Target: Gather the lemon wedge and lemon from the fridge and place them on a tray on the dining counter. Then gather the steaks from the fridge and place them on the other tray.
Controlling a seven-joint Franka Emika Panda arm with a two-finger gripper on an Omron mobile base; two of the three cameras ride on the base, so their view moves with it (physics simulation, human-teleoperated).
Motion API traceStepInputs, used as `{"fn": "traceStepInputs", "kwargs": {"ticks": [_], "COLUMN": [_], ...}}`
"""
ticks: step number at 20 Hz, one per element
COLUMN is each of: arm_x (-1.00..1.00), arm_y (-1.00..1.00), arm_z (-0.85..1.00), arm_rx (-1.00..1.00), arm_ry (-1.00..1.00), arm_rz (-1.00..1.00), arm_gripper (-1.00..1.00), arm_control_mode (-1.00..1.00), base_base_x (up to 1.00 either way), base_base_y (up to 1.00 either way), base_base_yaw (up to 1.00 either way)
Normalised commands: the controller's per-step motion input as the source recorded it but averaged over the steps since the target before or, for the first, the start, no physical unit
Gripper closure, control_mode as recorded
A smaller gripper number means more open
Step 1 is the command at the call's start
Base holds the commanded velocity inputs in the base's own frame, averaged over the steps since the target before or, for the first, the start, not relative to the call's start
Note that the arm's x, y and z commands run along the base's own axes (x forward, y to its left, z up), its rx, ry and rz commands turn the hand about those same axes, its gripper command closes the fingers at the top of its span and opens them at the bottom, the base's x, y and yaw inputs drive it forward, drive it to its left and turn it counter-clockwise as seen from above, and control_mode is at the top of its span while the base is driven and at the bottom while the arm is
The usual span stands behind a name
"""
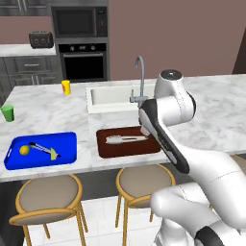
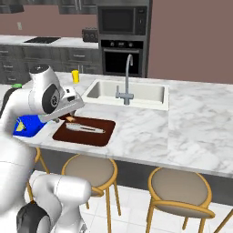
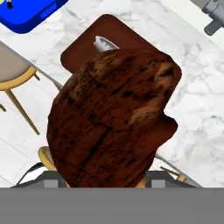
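Steak (image 3: 111, 118) right at my lens, brown, mottled, clamped in my hand (image 2: 68, 117) above the brown tray (image 1: 108, 149). Tongs (image 1: 126, 139) lie in that tray. Blue tray (image 1: 67, 141) to its left carries the lemon (image 1: 24, 150) and lemon wedge (image 1: 54, 155). White marble counter (image 1: 216, 115), sink (image 1: 113, 96) and faucet (image 1: 139, 81) set in it. Round stools (image 1: 48, 194) below. Oven (image 1: 81, 60) and microwave (image 1: 79, 21) on the far wall.
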Motion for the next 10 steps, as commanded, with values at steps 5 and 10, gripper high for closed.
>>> {"fn": "traceStepInputs", "kwargs": {"ticks": [5, 10], "arm_x": [0.97, 0.92], "arm_y": [0.0, 0.0], "arm_z": [-0.76, -0.64], "arm_rx": [0.0, 0.0], "arm_ry": [0.08, 0.04], "arm_rz": [0.0, 0.0], "arm_gripper": [1.0, 1.0], "arm_control_mode": [-1.0, -1.0], "base_base_x": [0.0, 0.0], "base_base_y": [0.0, 0.0], "base_base_yaw": [0.0, 0.0]}}
